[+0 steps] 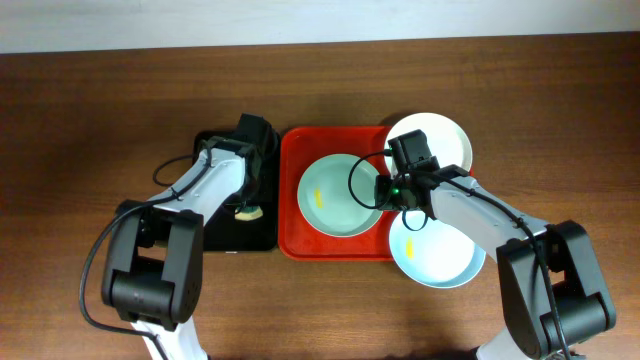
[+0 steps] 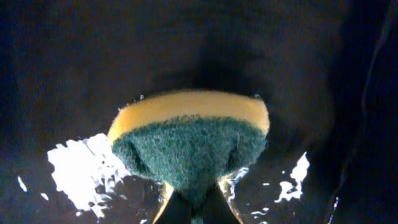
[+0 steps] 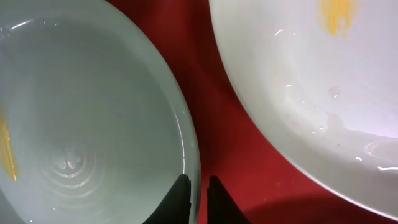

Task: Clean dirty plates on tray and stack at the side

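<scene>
Left gripper (image 2: 196, 208) clenched on sponge (image 2: 189, 143), held over black tray (image 2: 62, 56), likely ready for wiping. Right gripper (image 3: 198, 196) astride green plate (image 3: 93, 124) rim, plate lying in tray (image 3: 211, 106). Jaws nearly together, probably steadying plate. Pinched or loose: cannot tell.

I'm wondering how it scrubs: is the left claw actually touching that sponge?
Touching. The left wrist view shows the left gripper pinching the sponge, its green pad creased between the fingers.
</scene>
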You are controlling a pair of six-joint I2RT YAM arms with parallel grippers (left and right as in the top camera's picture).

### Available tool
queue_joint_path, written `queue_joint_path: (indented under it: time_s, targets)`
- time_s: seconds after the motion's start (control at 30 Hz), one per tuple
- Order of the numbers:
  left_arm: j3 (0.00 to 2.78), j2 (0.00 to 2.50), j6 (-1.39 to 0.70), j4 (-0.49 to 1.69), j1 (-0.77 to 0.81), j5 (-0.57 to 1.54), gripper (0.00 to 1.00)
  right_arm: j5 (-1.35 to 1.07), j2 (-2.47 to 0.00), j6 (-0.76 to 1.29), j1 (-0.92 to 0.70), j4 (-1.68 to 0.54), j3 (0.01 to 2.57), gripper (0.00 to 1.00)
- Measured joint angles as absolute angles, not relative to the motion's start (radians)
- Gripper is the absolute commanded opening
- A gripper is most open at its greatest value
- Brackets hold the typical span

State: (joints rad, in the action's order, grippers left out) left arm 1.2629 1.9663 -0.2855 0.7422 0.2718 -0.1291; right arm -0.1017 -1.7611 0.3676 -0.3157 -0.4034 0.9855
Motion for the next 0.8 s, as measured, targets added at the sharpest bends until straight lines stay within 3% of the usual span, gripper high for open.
queue_joint_path:
  time_s: [0.5, 0.8]
  targets:
    - [1.203, 1.909, -0.286, 0.689, 0.272, -0.133, 0.00, -0.102, -1.761, 0.368, -0.316, -0.404, 0.986, 0.14]
    - [1.182, 1.633, -0.284, 0.701, 0.272, -0.141, 0.00, -0.102, -1.761, 0.367, -0.316, -0.404, 0.986, 0.14]
